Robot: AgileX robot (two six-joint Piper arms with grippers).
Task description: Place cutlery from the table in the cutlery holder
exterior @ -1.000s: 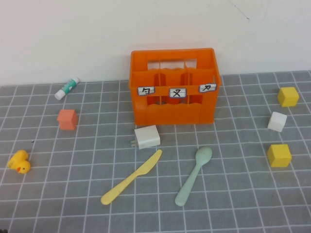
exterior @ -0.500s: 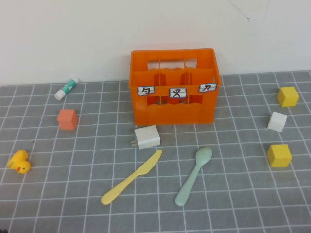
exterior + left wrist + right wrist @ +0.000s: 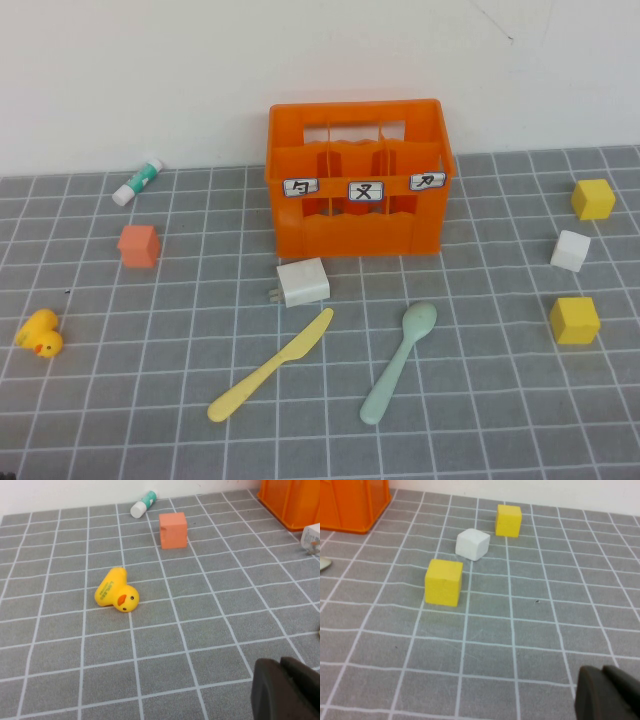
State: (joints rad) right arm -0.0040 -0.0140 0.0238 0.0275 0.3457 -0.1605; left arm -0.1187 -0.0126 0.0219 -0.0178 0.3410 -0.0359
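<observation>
From the raised camera you see a grey gridded counter (image 3: 500, 420) running back to a plain white wall. The bright orange cutlery holder (image 3: 358, 180) stands upright near that wall, about centre, its three white labels facing you. Just in front of its left corner lies a white plug adapter (image 3: 301, 282), close to the holder but apart from it.

The pale yellow knife (image 3: 272, 364) lies flat in front of the adapter, on a diagonal, its blade tip near the adapter and its handle pointing toward your left. The mint-green spoon (image 3: 398, 362) lies beside it to the right, bowl toward the holder, well clear of the knife. Bare counter surrounds both pieces on the near side.

Off to the left sit a white-and-green tube (image 3: 137, 181) by the wall, a small orange cube (image 3: 138, 246) and a yellow toy duck (image 3: 39, 333) on its side. To the right, two yellow cubes (image 3: 574, 320) flank a white cube (image 3: 570, 250), all well apart from the cutlery.

Neither arm appears in the raised view. The left gripper (image 3: 287, 690) shows only as a dark shape at the corner of its wrist picture, held well above the counter. The right gripper (image 3: 610, 695) shows likewise, near the cubes. Both grippers' fingers are together, holding nothing. In the wrist views the holder is cut off to a corner.
</observation>
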